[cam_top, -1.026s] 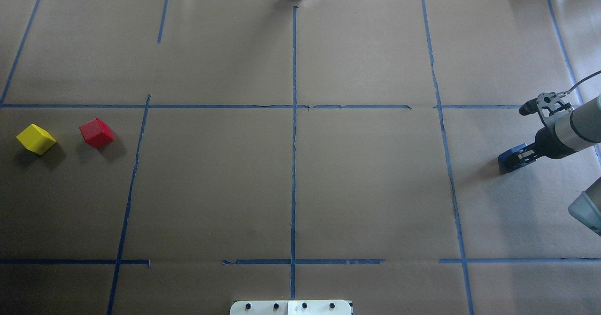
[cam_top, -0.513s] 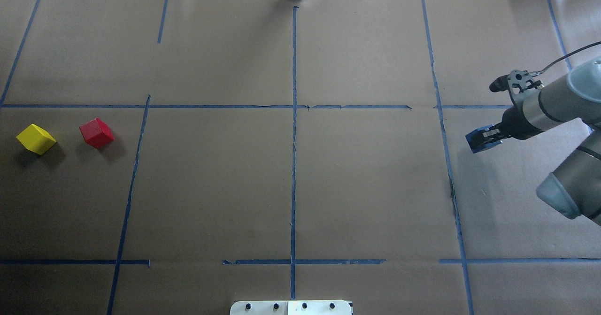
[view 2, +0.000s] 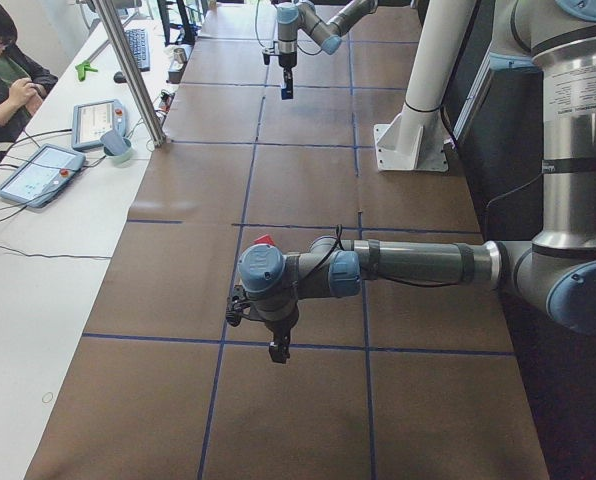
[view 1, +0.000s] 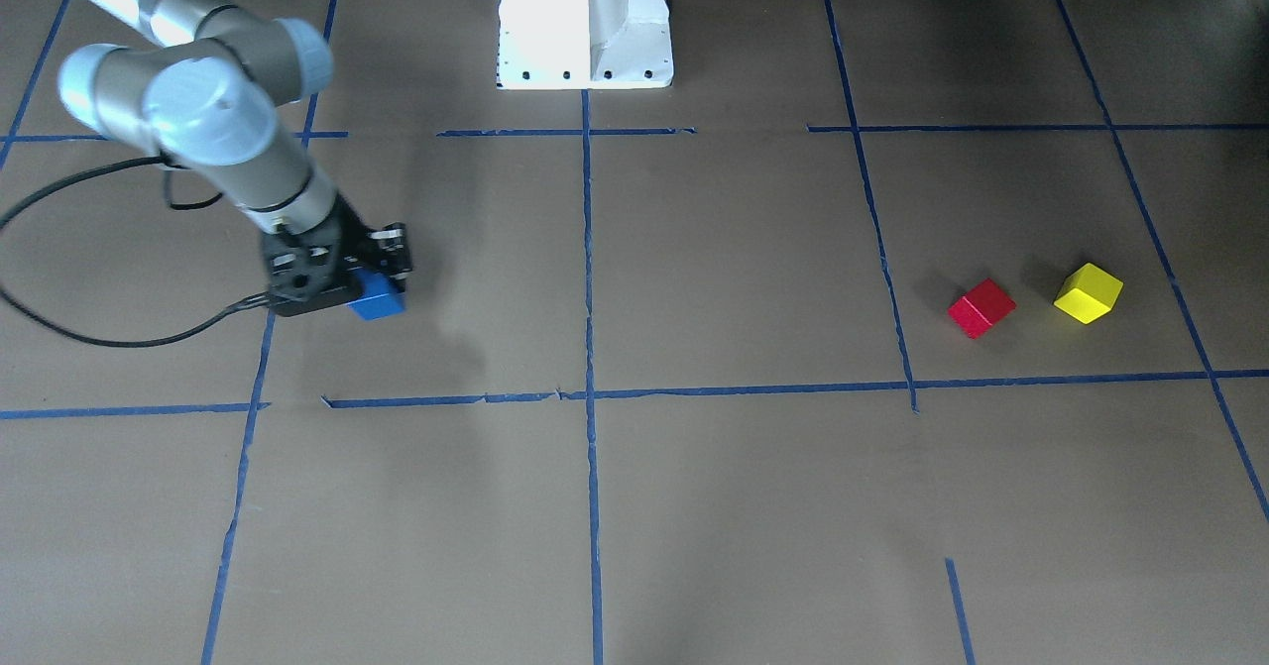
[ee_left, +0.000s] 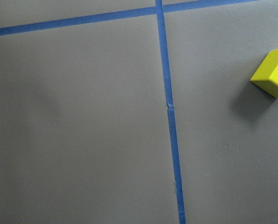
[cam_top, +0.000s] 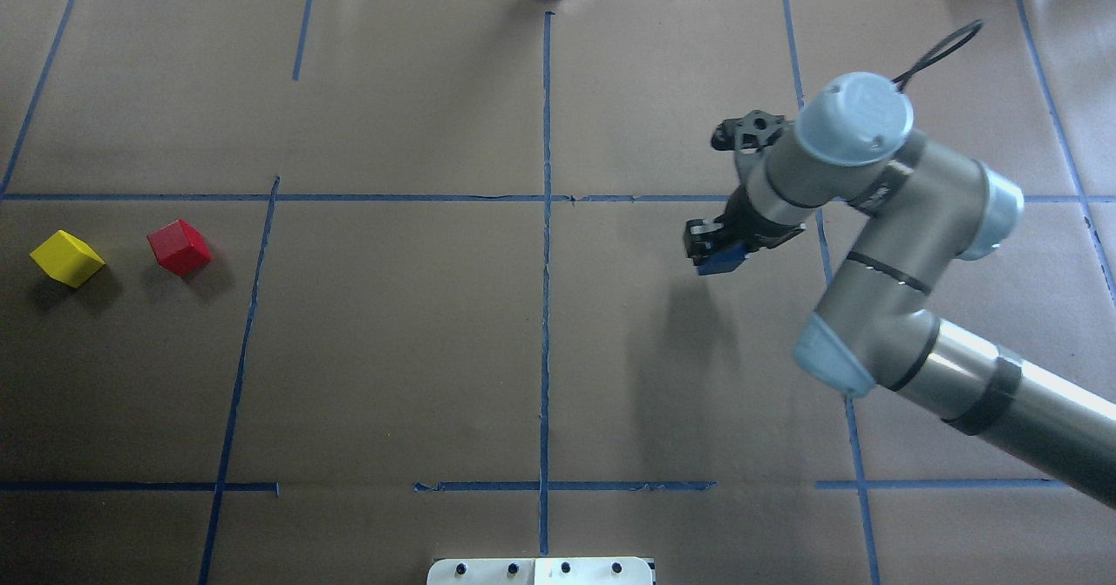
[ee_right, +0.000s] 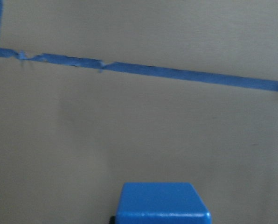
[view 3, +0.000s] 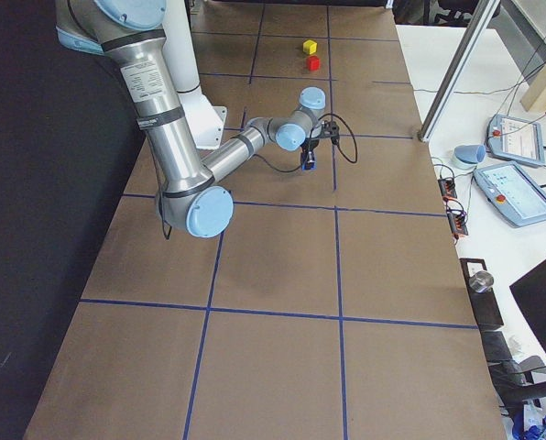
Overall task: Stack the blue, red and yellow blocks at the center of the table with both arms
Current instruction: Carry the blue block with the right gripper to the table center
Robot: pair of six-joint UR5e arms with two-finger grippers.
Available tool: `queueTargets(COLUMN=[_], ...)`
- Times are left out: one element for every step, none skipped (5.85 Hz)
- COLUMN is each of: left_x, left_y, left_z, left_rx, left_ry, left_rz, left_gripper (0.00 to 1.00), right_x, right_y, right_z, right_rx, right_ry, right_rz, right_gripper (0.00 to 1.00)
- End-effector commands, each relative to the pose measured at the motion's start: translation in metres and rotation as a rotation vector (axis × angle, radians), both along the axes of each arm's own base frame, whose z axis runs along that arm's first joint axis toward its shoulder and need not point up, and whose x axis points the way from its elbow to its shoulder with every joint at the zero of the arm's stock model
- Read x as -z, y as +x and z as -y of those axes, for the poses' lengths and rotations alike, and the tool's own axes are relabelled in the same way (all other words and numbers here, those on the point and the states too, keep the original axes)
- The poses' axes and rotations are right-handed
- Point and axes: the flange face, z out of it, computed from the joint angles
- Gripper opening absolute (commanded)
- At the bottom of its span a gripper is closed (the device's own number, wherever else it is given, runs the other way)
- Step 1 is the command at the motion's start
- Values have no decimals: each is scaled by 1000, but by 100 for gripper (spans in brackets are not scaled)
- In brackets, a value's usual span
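Right gripper (cam_top: 717, 252): clamped on the blue block (cam_top: 724, 262), held up in the air.
Left gripper (view 2: 278, 350): cannot tell if apart or together.
Red block (cam_top: 180, 247), yellow block (cam_top: 66, 258): side by side, well apart from the right gripper.

Three blocks sit in the room: one blue block (cam_top: 720, 261), one red block (cam_top: 180, 247), one yellow block (cam_top: 66, 258). Two robot arms, right arm (cam_top: 872, 219) and left arm (view 2: 398, 265); one table (cam_top: 392, 350); one operator (view 2: 3, 75); two tablets (view 2: 38, 172) (view 2: 98, 122).

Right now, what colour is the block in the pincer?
Blue. The block shows best in the right wrist view.
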Motion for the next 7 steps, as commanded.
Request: queueTargets(left_x=[-1,-1,-1,-1,-1,-1,-1], left_y=[0,0,0,0,0,0,0], left_z=[0,0,0,0,0,0,0], left_rx=[0,0,0,0,0,0,0], left_ry=[-1,-2,-2,-2,-3,-5,-2], left_rz=[0,0,0,0,0,0,0], left_gripper=[100,100,100,100,100,100,100], right_x=[84,96,110,127,122,116,115], right_y=[-103,-137,-154,-169,-175,-179,-182], right_z=[-28,-35,-35,-34,-35,-34,-37], right_rx=[-112,-156,-174,-187,-194,-197,-207], right_ry=[-98,-123,-145,-166,-162,-158,-145], right_rz=[-15,-32,-31,-28,-42,-56,-63], right_gripper=[2,3,4,5,11,39,99])
